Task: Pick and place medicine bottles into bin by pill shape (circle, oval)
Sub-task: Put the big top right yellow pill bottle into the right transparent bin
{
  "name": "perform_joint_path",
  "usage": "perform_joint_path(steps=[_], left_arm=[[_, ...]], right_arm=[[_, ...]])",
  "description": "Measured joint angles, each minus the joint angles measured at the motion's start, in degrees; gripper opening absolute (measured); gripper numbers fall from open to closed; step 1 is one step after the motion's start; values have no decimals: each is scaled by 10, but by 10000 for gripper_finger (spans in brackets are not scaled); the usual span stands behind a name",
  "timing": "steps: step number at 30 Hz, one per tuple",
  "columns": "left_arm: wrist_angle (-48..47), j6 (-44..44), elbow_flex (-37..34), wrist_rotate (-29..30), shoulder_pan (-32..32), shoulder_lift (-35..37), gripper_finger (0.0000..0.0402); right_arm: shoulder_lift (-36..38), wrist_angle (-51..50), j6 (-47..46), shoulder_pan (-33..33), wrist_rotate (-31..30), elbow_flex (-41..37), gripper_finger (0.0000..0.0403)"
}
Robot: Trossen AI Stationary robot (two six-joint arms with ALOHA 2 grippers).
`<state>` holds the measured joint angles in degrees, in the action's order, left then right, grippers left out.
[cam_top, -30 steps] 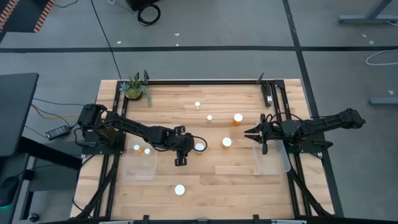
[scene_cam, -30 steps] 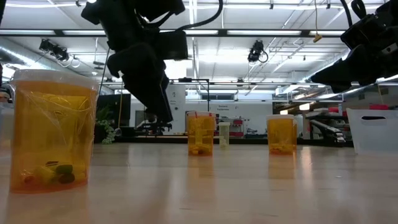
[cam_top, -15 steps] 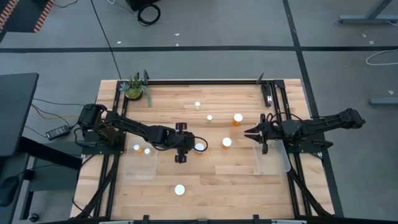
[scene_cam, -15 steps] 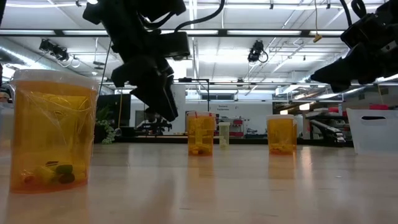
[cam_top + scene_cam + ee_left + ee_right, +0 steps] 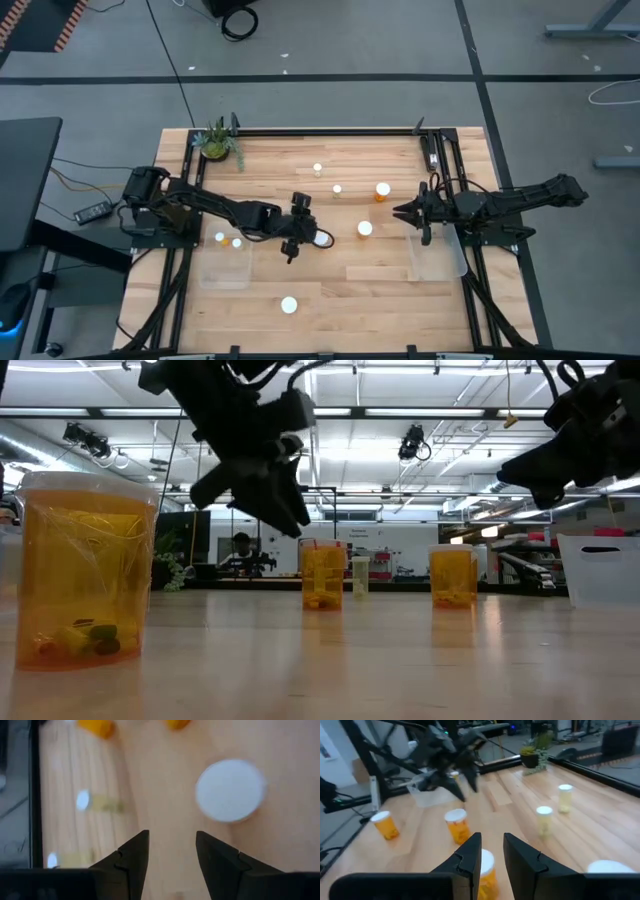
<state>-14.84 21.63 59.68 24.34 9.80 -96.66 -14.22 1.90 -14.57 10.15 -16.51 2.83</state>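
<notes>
Medicine bottles stand scattered over my table (image 5: 340,280): a white-capped one (image 5: 321,237) near the middle, one (image 5: 365,228) just to its right, an amber one (image 5: 382,190) farther back, two pale ones (image 5: 337,189) and (image 5: 317,169) toward the far side, and a lone one (image 5: 289,304) near the front edge. Two more (image 5: 220,238) sit in the clear bin (image 5: 225,268) on the left, at its far end.

My left pincer (image 5: 296,232) hangs over the table's middle, just left of the central bottle. From its wrist camera I see its fingers (image 5: 131,860) spread apart with nothing between them, and the bottle's white cap (image 5: 230,791) lies beyond them, off to one side.

My right pincer (image 5: 404,213) waits above the right side of the table, by the far end of the second clear bin (image 5: 437,258). Its fingers (image 5: 470,856) stand only a narrow gap apart and hold nothing; an amber bottle (image 5: 484,872) shows beyond them.

A small potted plant (image 5: 216,141) sits at the far left corner.
</notes>
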Motion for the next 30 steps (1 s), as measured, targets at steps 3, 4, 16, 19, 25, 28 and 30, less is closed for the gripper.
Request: perform_joint_path(steps=[3,4,16,19,25,28,30], left_arm=[[7,5,0,-47,-5,24,172],[13,4,0,-71,-9,32,172],[14,1,0,-231,-59,58,172],[8,0,-1,-231,-62,58,172],[-7,-8,-1,-233,-64,58,172],[-8,-19,-1,-232,-64,58,172],[-9,-26,-1,-232,-67,58,172]], right_arm=[[-13,-36,2,0,-42,23,88],[-20,-46,-6,0,-66,30,88],[-181,-128,-19,-63,-112,112,88],[-235,-138,-19,-87,-94,140,90],[-340,-183,-10,-127,-68,208,134],[-386,-208,-3,-145,-53,245,165],[-413,-225,-5,-159,-43,272,184]])
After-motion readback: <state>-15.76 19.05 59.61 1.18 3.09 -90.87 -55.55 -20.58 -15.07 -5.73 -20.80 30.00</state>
